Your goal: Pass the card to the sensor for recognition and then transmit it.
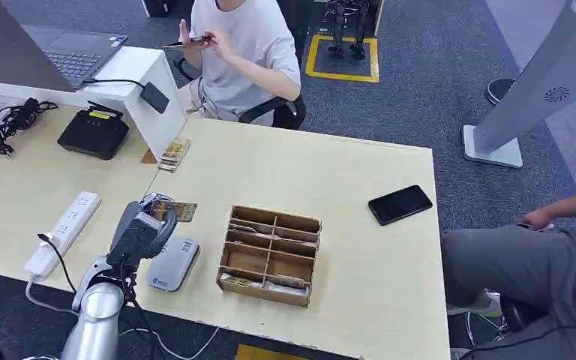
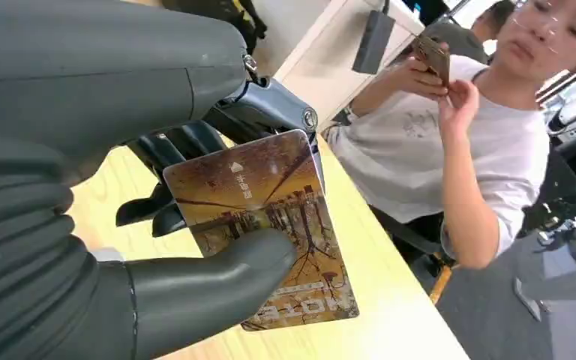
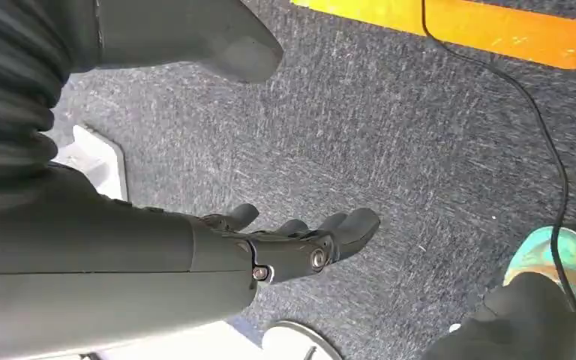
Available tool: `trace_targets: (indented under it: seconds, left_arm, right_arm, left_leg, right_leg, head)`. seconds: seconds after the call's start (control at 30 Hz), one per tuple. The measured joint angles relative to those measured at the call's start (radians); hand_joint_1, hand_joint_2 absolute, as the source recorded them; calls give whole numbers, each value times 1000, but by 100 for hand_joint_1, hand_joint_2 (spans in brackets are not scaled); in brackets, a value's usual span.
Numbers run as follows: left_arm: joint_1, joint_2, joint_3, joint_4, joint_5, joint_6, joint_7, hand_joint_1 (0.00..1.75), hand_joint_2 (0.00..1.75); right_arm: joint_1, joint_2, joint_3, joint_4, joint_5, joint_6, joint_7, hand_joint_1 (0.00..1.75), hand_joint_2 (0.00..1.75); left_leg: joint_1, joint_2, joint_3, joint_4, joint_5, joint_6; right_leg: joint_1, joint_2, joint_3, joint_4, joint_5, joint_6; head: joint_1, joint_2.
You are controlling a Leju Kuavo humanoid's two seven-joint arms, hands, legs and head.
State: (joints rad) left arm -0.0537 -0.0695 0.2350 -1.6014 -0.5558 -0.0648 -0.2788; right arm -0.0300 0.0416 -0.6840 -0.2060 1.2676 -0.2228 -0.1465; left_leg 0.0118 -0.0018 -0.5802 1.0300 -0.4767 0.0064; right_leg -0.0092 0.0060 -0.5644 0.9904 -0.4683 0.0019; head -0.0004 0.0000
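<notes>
Here, the left hand (image 1: pixel 144 229) is pinching a brown card (image 2: pixel 266 225) between thumb and fingers, just above the grey sensor (image 1: pixel 173 264) on the table (image 1: pixel 345 172). The right hand (image 3: pixel 300 244) is hanging released. The shallow grip might be letting the card slip.

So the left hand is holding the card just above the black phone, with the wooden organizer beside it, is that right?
Not quite: the left hand holds the card above the grey card reader, not the black phone, which lies far across the table. The wooden organizer is beside it, as the head view shows.
</notes>
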Motion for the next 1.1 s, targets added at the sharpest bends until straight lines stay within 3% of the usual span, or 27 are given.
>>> trace_targets:
  seconds: [0.33, 0.53, 1.1]
  left_arm:
    - [32, -43, 11, 6, -47, 59, 88, 175, 175]
    - [85, -64, 73, 34, -10, 52, 38, 175, 175]
    - [110, -90, 106, 35, -25, 34, 48, 175, 175]
  right_arm:
    - [-3, 0, -19, 0, 23, -1, -10, 0, 175]
    - [-3, 0, -29, 0, 34, -2, -7, 0, 175]
    - [-3, 0, -43, 0, 43, 0, -29, 0, 175]
  left_leg:
    - [0, 0, 0, 0, 0, 0]
    - [0, 0, 0, 0, 0, 0]
    - [0, 0, -1, 0, 0, 0]
  right_leg:
    - [0, 0, 0, 0, 0, 0]
    - [0, 0, 0, 0, 0, 0]
    - [0, 0, 0, 0, 0, 0]
  head:
    - [0, 0]
    - [0, 0]
    - [0, 0]
